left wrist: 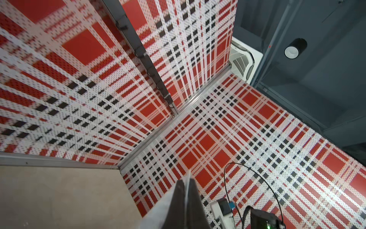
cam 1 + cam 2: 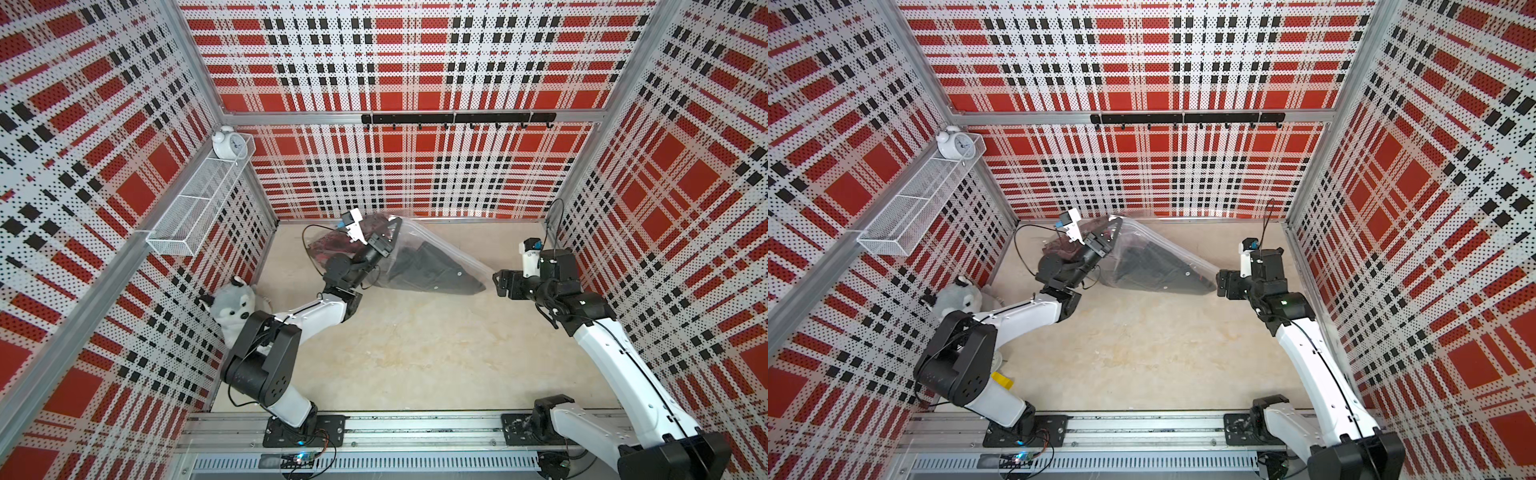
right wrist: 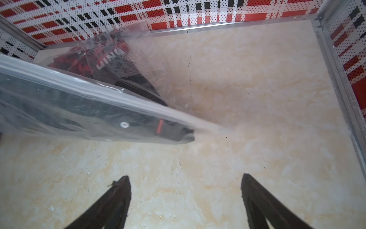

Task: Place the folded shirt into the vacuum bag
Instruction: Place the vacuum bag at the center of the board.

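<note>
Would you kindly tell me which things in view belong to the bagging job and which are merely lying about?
For the job: vacuum bag; folded shirt inside it; left jaws, shut on the bag's raised corner; right jaws, open, apart from the bag.
Just lying about: alarm clock on the wire shelf; plush husky; hook rail on the back wall.

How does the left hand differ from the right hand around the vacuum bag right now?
The left hand is shut, pinching an edge of the vacuum bag; the right hand is open and holds nothing. The left hand is raised, holding its end of the bag up; the right hand is also raised, but lower, beside the bag's other end, apart from it. Both are black with tapered tips.
</note>
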`<state>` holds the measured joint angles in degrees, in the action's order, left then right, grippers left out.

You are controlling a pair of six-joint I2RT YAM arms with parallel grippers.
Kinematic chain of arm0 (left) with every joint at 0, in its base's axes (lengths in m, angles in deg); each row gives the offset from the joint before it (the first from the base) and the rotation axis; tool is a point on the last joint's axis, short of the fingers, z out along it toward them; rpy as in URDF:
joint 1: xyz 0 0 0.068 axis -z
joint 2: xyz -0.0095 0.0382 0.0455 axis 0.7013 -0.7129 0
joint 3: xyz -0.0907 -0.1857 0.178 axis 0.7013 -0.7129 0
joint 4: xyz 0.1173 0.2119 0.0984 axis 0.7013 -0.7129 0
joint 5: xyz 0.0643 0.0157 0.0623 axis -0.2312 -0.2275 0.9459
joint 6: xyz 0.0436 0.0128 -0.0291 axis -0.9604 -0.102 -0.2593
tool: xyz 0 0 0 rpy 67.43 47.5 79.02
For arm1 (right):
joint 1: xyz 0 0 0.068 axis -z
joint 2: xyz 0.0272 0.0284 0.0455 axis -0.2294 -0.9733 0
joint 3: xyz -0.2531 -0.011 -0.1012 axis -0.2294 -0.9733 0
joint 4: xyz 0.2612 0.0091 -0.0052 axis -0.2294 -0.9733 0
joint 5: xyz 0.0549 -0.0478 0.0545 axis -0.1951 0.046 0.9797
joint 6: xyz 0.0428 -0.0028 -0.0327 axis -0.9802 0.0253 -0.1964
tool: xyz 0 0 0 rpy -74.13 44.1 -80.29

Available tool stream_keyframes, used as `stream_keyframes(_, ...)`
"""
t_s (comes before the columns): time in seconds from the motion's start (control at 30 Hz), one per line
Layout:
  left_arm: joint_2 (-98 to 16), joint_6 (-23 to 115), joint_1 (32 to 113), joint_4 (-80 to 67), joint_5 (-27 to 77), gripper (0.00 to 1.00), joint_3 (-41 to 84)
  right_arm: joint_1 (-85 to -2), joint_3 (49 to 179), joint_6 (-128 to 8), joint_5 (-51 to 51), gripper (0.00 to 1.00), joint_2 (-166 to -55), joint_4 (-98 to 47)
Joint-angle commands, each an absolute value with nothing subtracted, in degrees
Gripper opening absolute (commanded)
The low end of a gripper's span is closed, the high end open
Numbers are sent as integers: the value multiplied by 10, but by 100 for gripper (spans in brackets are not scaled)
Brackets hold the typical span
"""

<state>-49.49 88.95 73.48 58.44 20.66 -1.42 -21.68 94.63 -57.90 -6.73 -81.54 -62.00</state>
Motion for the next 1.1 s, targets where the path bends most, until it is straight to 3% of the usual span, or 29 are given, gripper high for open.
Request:
stream_keyframes(0.0, -499, 834, 815, 594, 279, 0, 0, -187, 939, -615, -43, 90, -793, -605)
stream_keyframes(0.23, -545, 767, 969, 599, 367, 0, 7, -107, 943, -671, -57, 97, -771, -625)
stream_keyframes(0.47, -563, 751, 1044, 593, 371, 0, -6, -86, 944, -680, -62, 98, -755, -645)
stream_keyframes(0.5, -561, 751, 1048, 586, 364, 15, -12, -85, 940, -679, -62, 98, -752, -646)
stream_keyframes(0.53, -560, 755, 1051, 584, 353, 45, -18, -85, 937, -678, -59, 98, -751, -646)
stream_keyframes(0.57, -560, 760, 1053, 582, 339, 68, -23, -84, 933, -676, -58, 98, -749, -646)
stream_keyframes(0.63, -554, 770, 1061, 574, 315, 99, -34, -83, 926, -672, -52, 98, -747, -644)
stream_keyframes(0.87, -461, 717, 1103, 449, 361, 98, -64, -83, 881, -666, 8, 100, -720, -608)
stream_keyframes(1.07, -388, 694, 1055, 360, 392, 99, -117, -86, 792, -688, 101, 100, -702, -525)
